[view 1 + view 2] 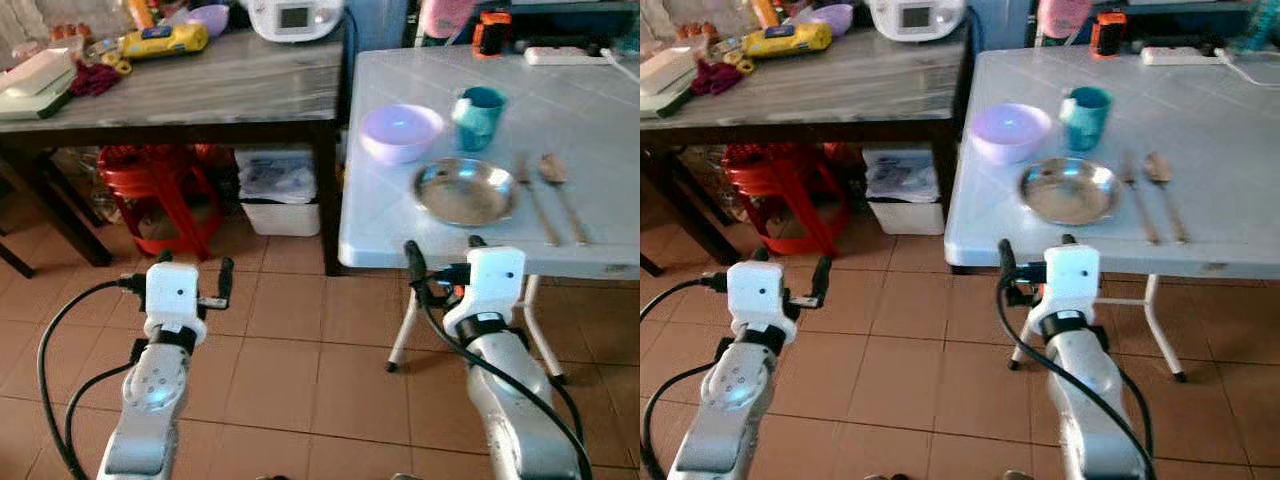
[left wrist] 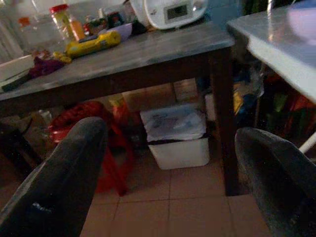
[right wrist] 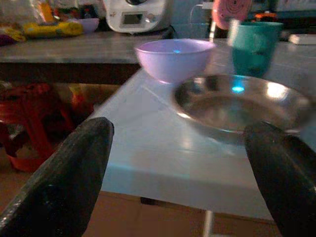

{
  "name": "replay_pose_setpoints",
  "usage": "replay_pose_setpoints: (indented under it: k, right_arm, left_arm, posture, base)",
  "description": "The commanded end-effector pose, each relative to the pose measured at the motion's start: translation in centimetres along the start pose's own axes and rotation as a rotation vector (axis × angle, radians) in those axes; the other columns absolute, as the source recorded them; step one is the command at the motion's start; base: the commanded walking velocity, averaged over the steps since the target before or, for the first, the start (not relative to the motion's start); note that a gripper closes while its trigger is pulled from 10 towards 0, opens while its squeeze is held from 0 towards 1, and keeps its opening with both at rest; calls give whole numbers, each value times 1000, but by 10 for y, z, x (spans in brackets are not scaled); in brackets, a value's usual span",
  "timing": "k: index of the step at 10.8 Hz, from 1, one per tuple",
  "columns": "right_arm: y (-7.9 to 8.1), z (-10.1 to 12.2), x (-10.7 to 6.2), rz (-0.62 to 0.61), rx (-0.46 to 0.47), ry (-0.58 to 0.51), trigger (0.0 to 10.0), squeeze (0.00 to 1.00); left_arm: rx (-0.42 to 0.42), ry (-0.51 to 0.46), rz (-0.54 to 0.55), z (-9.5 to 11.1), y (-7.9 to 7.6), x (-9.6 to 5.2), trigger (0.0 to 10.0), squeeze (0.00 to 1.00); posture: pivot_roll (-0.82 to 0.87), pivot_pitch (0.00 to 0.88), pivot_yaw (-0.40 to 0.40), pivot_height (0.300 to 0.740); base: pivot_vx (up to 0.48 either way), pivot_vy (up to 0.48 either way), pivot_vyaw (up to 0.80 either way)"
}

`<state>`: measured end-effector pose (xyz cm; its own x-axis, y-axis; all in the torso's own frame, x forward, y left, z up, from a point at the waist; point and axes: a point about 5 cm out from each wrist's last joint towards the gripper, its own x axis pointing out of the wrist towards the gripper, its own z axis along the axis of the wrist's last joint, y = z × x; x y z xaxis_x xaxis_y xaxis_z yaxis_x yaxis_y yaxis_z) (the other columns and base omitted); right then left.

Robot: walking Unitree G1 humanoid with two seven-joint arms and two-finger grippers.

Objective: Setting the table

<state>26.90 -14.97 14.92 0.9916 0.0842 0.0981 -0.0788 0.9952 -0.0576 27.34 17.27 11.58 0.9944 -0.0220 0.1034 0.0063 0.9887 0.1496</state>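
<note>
Five pieces make up the place setting in the left eye view: a lilac bowl (image 1: 401, 133), a teal cup (image 1: 479, 117), a steel plate (image 1: 465, 190), and a fork (image 1: 535, 205) beside a spoon (image 1: 561, 190) — all grouped near the front edge of the pale surface (image 1: 600, 120), presumably so a diner seated there could reach them. The cutlery lies just to the plate's right, bowl and cup behind it. The right end effector (image 1: 444, 262) hovers just in front of that front edge, fingers apart and holding nothing, forearm angled up toward the plate. The left end effector (image 1: 192, 280) hangs over the tiled floor (image 1: 290, 350), well apart from the setting, also spread and empty.

Seen from the right eye view, the layout reads the same, and a darker surface (image 1: 840, 85) to the left carries a white appliance (image 1: 905, 17) and clutter.

Along the left wrist view, two black fingers (image 2: 59, 182) frame a white bin (image 2: 180, 136) and a red stool (image 2: 94, 128) under that darker surface.

Through the right wrist view, the fingers (image 3: 64, 182) bracket the plate and bowl — the setting looks close to complete to me.
</note>
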Motion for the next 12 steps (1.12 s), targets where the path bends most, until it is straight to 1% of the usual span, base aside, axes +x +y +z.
replay_pose_setpoints:
  k: [1,6,8,9,10,12]
  right_arm:
    - [2,1,1,4,7,-8,10000,0]
    - [0,1,2,-8,10,-5,10000,0]
    - [-2,0,3,-39,28,3,10000,0]
    - [-6,-1,4,-63,47,17,10000,0]
    - [-7,0,4,-63,39,12,10000,0]
    - [-2,0,5,-40,2,7,10000,0]
  left_arm:
    - [18,8,8,-2,6,-1,10000,0]
    - [8,9,-6,-2,2,-1,10000,0]
    - [-26,-6,-13,0,0,1,10000,0]
    - [-57,-4,-28,1,-2,2,10000,0]
    - [-52,-10,-24,2,-2,3,10000,0]
    - [-75,-15,-43,3,-5,4,10000,0]
  posture:
    - [-99,97,104,740]
    - [-103,107,108,740]
    - [-106,106,111,740]
    - [-109,107,111,740]
    - [-110,106,111,740]
    - [-111,106,110,740]
  base:
    - [0,-480,0]
    - [0,-480,0]
    - [0,0,0]
    - [0,0,0]
    - [0,0,0]
    - [0,0,0]
